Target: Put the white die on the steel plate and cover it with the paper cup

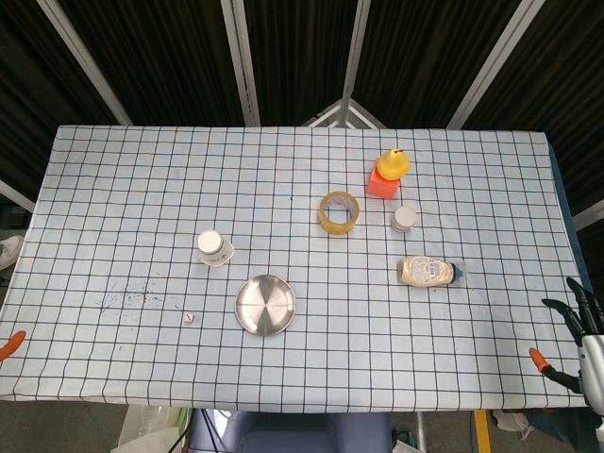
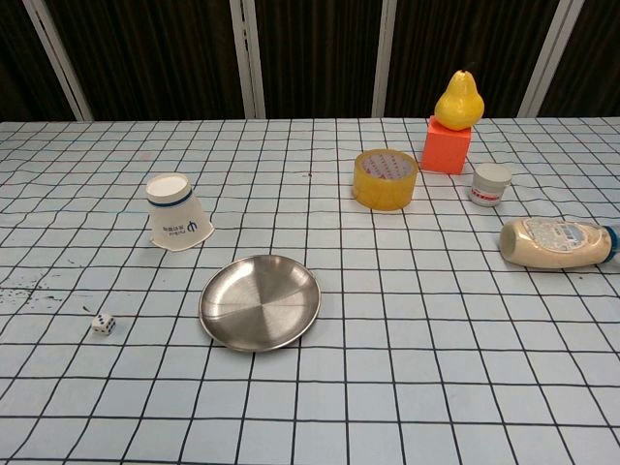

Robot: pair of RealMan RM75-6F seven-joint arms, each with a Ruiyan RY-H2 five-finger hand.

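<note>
The plate (image 2: pixel 260 302) is seen bare; the cup (image 2: pixel 177 213) stands inverted. The die (image 2: pixel 103 325) lies well apart from the right hand (image 1: pixel 578 326), whose fingers are spread, holding nothing.

Right hand: my right hand (image 1: pixel 583 332) is low at the side, fingers spread, holding nothing.
Left hand: not visible.

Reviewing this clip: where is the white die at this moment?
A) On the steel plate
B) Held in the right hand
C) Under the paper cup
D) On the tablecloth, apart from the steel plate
D: the white die lies on the tablecloth, clear of the steel plate; the paper cup stands upside down farther back, and the right hand at the table edge holds nothing.
</note>
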